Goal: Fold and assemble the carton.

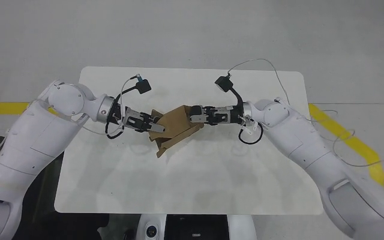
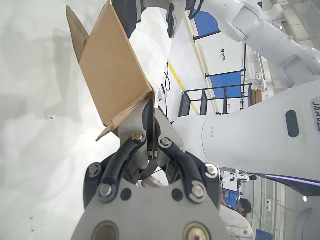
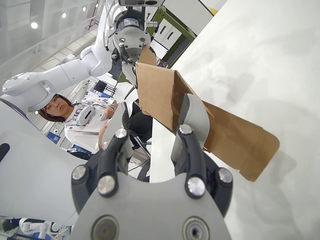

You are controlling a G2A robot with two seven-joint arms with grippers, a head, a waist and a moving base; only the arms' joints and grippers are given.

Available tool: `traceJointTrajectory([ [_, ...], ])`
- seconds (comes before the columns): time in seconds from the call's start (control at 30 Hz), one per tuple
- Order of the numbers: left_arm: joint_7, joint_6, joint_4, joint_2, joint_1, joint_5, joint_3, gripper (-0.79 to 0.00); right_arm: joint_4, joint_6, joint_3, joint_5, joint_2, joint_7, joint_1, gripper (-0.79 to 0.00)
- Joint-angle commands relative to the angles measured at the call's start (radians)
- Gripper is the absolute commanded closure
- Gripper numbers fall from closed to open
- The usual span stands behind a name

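While the brown carton (image 1: 175, 127) is held up well above the middle of the white table (image 1: 258, 180), it is only half opened, and its flaps are not yet folded in. One end is pinched tight by the left gripper (image 2: 150, 118). At the other end the right gripper (image 3: 155, 102) is partly open, with one finger (image 3: 195, 116) laid on a carton wall; it may be partly inside, but that is hard to tell. The opening-out step seems to be in hand. Next, a firm hold would be needed at the right end, so the sides can be pushed square. A yellow line (image 1: 336, 129) is painted on the grey floor.
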State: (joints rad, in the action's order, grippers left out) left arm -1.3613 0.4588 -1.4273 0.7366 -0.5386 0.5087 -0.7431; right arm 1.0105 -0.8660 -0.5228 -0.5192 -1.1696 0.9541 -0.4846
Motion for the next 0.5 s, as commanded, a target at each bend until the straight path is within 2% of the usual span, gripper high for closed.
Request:
traceJointTrajectory([
  [0.0, 0.000, 0.000, -0.001, -0.001, 0.000, 0.001, 0.002, 0.000, -0.003, 0.000, 0.013, 0.000, -0.007, 0.000, 0.005, -0.369],
  [0.47, 0.004, 0.004, 0.000, -0.006, 0.005, 0.004, 0.016, 0.000, -0.034, -0.012, 0.075, -0.045, -0.044, -0.012, 0.030, -0.342],
])
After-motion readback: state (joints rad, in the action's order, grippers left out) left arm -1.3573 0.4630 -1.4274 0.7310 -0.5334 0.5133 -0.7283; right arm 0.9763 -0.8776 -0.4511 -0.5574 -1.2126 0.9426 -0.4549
